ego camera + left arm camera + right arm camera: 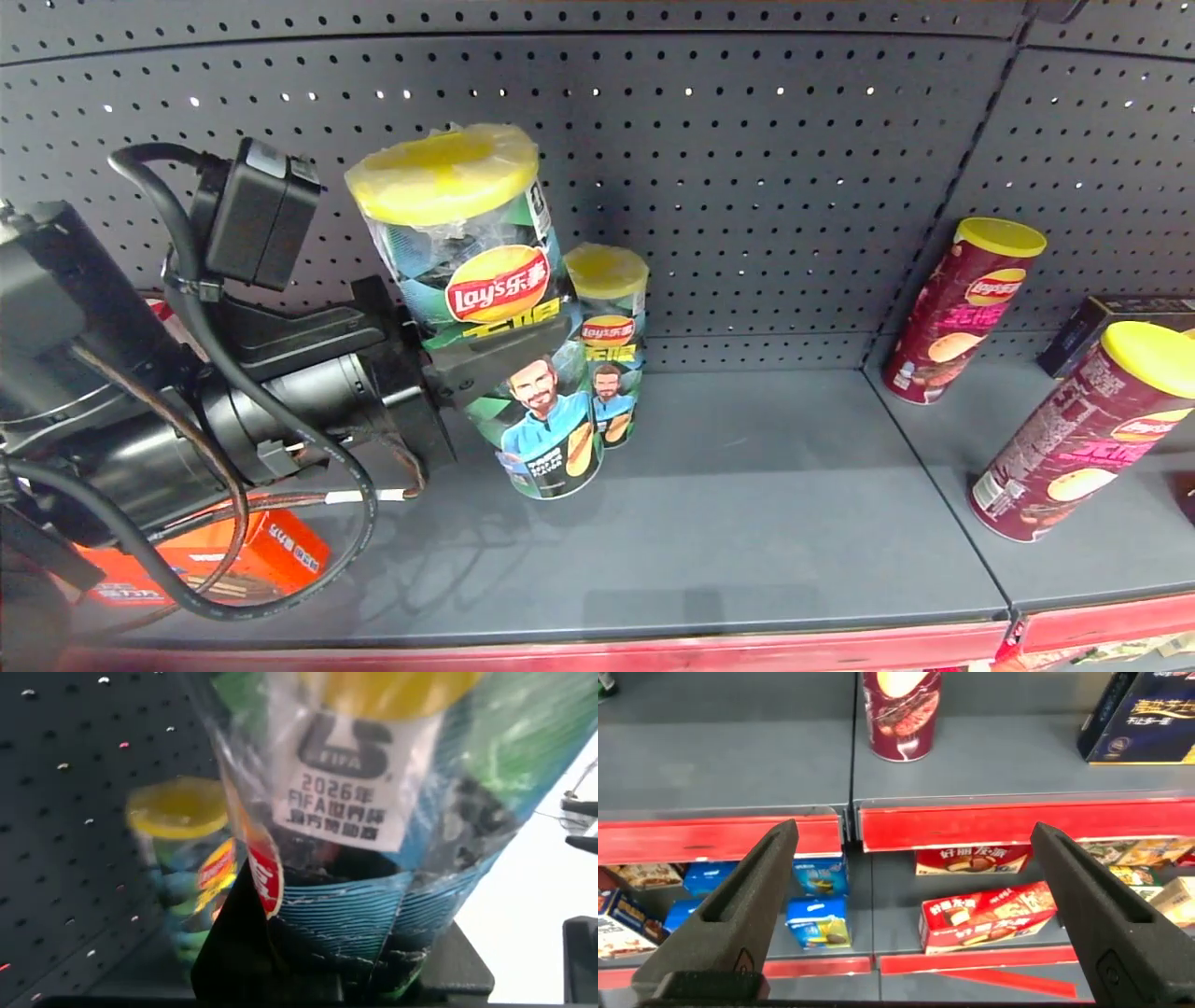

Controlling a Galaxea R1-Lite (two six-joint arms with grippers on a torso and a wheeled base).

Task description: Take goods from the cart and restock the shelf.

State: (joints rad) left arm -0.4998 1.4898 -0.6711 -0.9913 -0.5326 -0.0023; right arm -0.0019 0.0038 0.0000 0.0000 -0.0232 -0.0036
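Note:
My left gripper (499,359) is shut on a green-and-blue chips can (485,280) with a yellow lid, wrapped in clear film. The can is slightly tilted over the grey shelf board (747,504); I cannot tell whether its base touches the board. A second, matching can (609,341) stands upright just behind it against the pegboard. In the left wrist view the held can (374,859) is close up, with the other can (182,873) beyond it. My right gripper (920,933) is open in front of the red shelf edge (1018,821), holding nothing.
Two maroon chips cans (962,308) (1083,439) stand on the right shelf section next to a dark box (1092,327). An orange box (271,560) lies at the shelf's front left. The lower shelf holds snack boxes (990,919). The board's middle is bare.

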